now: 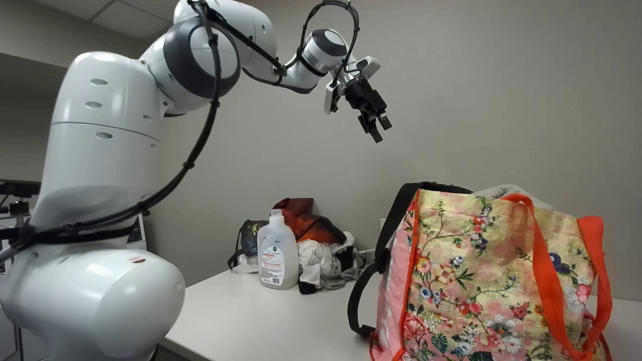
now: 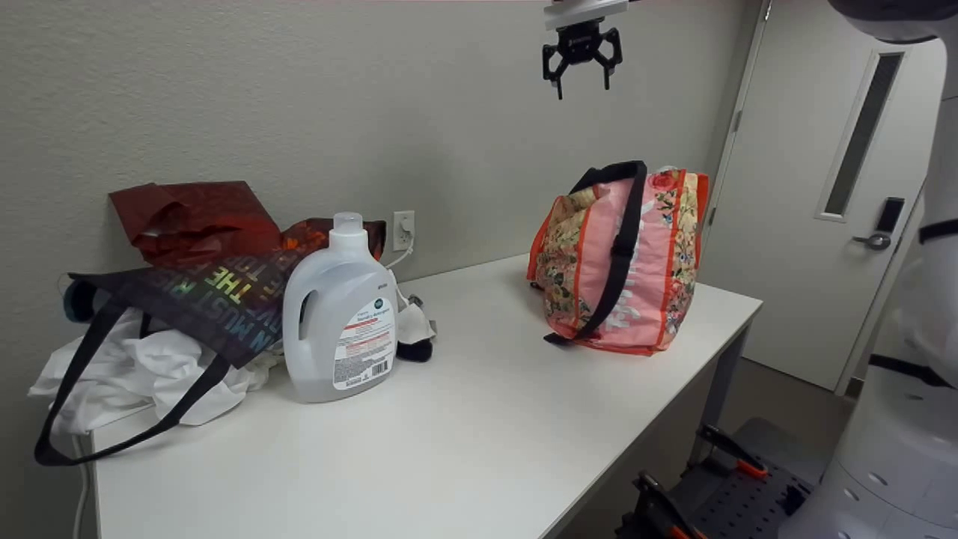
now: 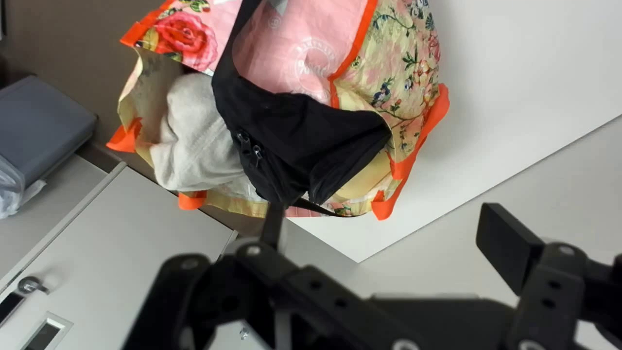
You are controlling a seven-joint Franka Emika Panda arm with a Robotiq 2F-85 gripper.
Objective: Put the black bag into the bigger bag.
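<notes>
On dark tote (image 2: 213,303): "MUST"; "THE"

Bigger bag (image 1: 476,271): 1; black bag (image 3: 316,136): 1.
Dark lettered bag (image 2: 213,296): 1; bottle (image 2: 337,314): 1; tools (image 2: 584,92): 2; tabletop (image 2: 449,449): 1; wall outlet (image 2: 400,236): 1; door (image 2: 786,187): 1; door handle (image 2: 877,241): 1; robot arm (image 1: 105,160): 1. Piled cloths (image 2: 176,355) cannot be counted individually.
</notes>
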